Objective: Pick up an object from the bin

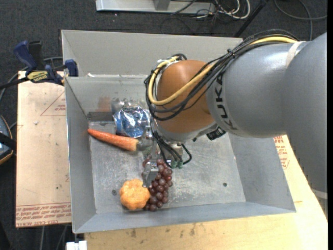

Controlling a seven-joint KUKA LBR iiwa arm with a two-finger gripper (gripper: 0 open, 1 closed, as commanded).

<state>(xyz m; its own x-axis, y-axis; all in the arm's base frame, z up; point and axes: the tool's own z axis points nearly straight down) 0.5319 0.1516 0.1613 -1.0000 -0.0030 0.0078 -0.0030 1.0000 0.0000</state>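
The tool (151,172) hangs over the dark grape bunch (161,190) beside a bumpy orange ball (132,195), lower centre; I cannot tell its grip.

Right of the bun (133,195) lie grapes (160,187), carrot (112,138) behind them, bag (131,120) behind that.

A single camera hangs above the grey metal bin (78,155) and looks down into it, tipped somewhat off the vertical, so the wall towards the top of the frame shows its inner face broadly. It stands near enough that the bin spans most of the frame's width, with its whole bottom in sight except where the arm (270,87) covers it. The arm enters from the right and looms large across the upper right and centre. Dark floor (52,9) shows along the top of the frame.
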